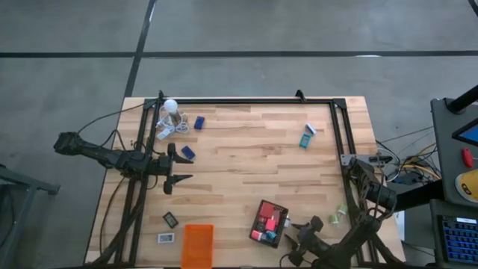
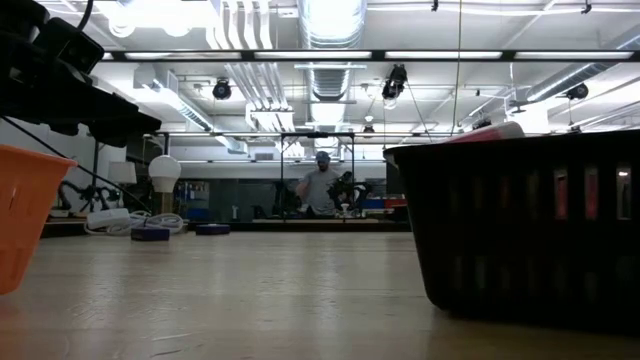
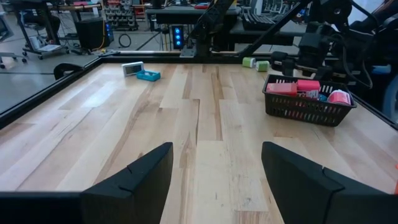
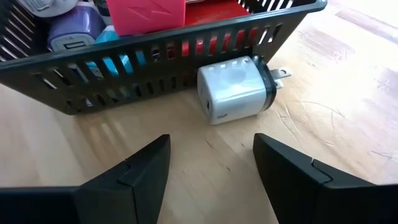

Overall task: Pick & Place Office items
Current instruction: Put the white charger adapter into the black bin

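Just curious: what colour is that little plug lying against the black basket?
White with a black band, the charger plug shows best in the right wrist view.

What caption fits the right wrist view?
Open right gripper faces a white charger lying against the black basket.

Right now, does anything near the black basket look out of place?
Yes. A white plug adapter lies on its side on the table, against the outside wall of the black basket rather than in it. The open right gripper faces it.
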